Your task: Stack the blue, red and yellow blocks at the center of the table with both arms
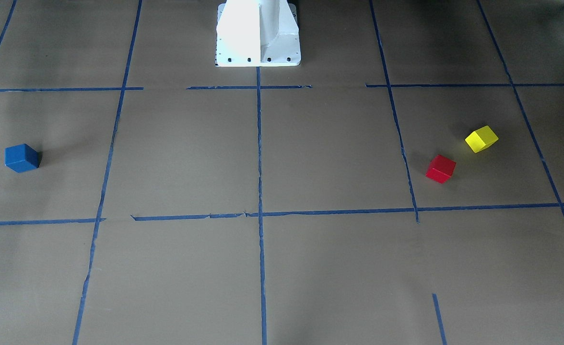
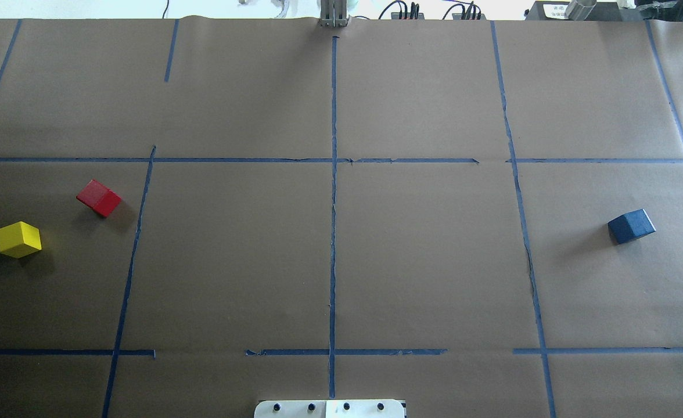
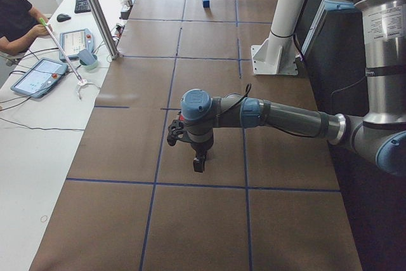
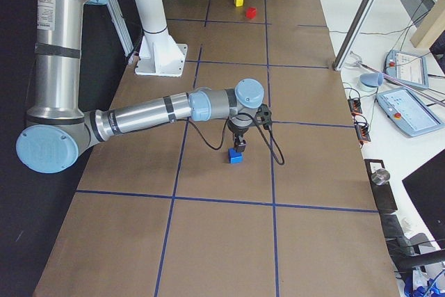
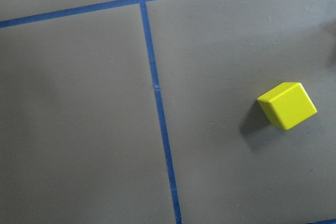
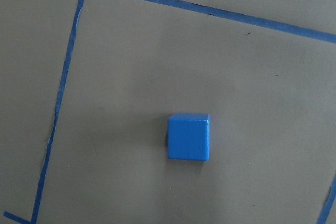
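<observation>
The blue block (image 2: 631, 226) lies at the table's right in the overhead view, and the red block (image 2: 99, 197) and yellow block (image 2: 18, 239) lie close together at its left. All three rest singly on the brown paper. My left gripper (image 3: 198, 164) hangs above the table near the red and yellow blocks; its wrist view shows the yellow block (image 5: 287, 105). My right gripper (image 4: 238, 145) hangs well above the blue block (image 4: 236, 157), which sits mid-frame in the right wrist view (image 6: 189, 136). Both grippers show only in side views, so I cannot tell whether they are open or shut.
The white robot pedestal (image 1: 258, 33) stands at the table's robot-side edge. Blue tape lines (image 2: 333, 191) divide the paper into squares. A side table with tablets (image 3: 38, 77), a slanted metal pole (image 3: 95, 11) and a seated operator (image 3: 16, 17) lie beyond the far edge.
</observation>
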Tool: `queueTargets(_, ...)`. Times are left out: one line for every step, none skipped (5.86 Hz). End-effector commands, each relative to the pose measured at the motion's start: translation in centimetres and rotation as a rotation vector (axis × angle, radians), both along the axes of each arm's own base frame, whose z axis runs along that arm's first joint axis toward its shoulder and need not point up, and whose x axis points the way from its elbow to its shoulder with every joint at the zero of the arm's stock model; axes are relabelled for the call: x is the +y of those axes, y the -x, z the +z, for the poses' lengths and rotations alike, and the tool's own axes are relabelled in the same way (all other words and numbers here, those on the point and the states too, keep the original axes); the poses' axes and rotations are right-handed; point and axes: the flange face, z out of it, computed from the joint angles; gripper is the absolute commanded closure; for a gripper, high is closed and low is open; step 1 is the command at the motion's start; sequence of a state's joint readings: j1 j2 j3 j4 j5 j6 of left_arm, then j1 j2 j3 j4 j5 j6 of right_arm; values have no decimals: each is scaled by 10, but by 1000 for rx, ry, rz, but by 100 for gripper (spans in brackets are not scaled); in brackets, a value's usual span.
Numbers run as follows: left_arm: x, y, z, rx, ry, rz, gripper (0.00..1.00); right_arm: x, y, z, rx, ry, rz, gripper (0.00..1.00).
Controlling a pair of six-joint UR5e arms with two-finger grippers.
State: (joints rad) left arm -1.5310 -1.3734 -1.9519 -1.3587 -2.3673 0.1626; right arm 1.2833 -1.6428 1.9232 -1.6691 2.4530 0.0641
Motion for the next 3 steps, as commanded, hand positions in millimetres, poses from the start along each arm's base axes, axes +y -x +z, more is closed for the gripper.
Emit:
queueTargets(-1,0,-6,3,-15,-1,0,-14,73,-9,136,-31,113,2)
queueTargets(-2,0,-9,4,-21,-1,0,-13,94,14,89,-60,186,3)
queueTargets(-3,0,-10,4,-24,0,0,14,93,56,92,-65,171,1)
